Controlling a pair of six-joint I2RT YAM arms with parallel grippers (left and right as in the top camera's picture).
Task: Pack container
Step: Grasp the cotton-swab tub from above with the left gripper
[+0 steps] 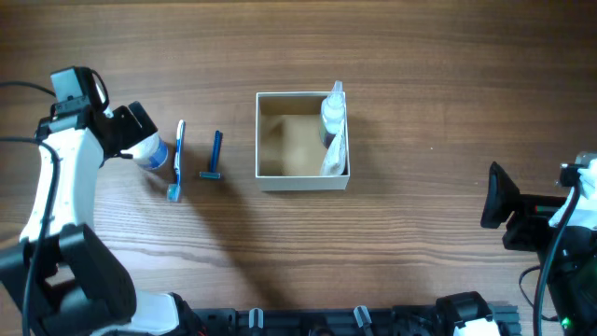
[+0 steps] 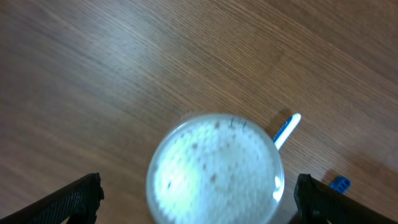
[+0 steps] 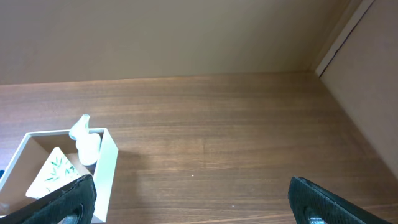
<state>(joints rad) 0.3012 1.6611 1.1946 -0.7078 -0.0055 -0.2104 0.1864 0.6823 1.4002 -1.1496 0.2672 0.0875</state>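
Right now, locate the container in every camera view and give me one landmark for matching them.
Overhead: the container sits at the centre of the picture.
Left wrist: not in view.
Right wrist: the container is in the lower left corner, cut off by the frame.
Shared landmark: the white bottle against the container's wall, also seen from the right wrist.

The table [image 1: 438, 84] was lit softly and evenly from above. Soft shadows were cast below the box [image 1: 303, 183] and the left arm [image 1: 56, 187]. In the left wrist view the jar [image 2: 214, 168] was blurred and washed white.
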